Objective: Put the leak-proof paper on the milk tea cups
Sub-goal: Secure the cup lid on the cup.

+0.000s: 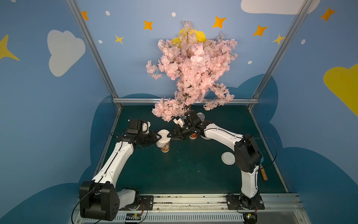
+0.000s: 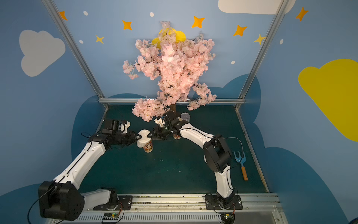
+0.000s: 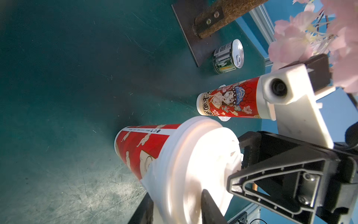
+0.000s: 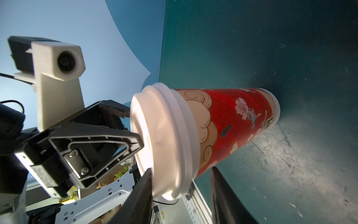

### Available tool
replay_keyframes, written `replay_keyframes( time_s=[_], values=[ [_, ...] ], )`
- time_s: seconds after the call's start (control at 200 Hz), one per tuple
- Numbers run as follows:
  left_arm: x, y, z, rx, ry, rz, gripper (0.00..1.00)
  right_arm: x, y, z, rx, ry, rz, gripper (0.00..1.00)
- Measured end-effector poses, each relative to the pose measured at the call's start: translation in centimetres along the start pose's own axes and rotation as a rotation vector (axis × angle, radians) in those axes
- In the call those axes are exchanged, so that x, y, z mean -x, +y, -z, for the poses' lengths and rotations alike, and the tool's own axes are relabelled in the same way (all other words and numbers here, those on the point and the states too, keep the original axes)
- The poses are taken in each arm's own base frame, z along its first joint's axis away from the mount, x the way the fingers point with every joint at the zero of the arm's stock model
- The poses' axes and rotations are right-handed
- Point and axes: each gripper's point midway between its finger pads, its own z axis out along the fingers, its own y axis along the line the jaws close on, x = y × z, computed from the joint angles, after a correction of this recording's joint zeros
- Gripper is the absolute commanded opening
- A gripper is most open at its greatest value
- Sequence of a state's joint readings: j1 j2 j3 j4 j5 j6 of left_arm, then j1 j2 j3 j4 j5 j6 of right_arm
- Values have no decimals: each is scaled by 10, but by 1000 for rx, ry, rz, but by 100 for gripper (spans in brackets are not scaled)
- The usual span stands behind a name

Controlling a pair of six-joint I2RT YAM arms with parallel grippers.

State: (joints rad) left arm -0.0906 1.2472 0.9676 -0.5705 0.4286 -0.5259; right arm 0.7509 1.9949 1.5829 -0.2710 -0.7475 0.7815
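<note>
White lid [image 1: 163, 134] caps the near milk tea cup [image 1: 165, 149] at frame centre, leak-proof paper [image 3: 154, 174] skirting beneath. Jaws of the left gripper [image 1: 159, 137] straddle the rim, grip unclear; those of the right gripper [image 1: 170, 135] gape unclamped. Best press evenly, both sides. Behind stands the second cup [image 3: 226, 102].

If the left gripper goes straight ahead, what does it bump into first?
Most likely the white lid on the nearer milk tea cup: the left gripper sits right at its rim. The right gripper is just beyond it.
</note>
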Motion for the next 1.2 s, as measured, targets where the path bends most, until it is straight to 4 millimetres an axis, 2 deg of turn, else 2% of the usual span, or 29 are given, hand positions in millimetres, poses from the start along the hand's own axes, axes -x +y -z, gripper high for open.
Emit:
replay_keyframes(
  time_s=[0.711,0.891,1.202],
  values=[
    [1,4,-5,-16,-33,4,38,2,0,-1,2,-5,4,47],
    [2,2,0,-1,-27,9,46,1,0,-1,4,-3,5,52],
    [-8,2,8,33,36,44,67,0,-1,0,-1,5,-6,69]
  ],
)
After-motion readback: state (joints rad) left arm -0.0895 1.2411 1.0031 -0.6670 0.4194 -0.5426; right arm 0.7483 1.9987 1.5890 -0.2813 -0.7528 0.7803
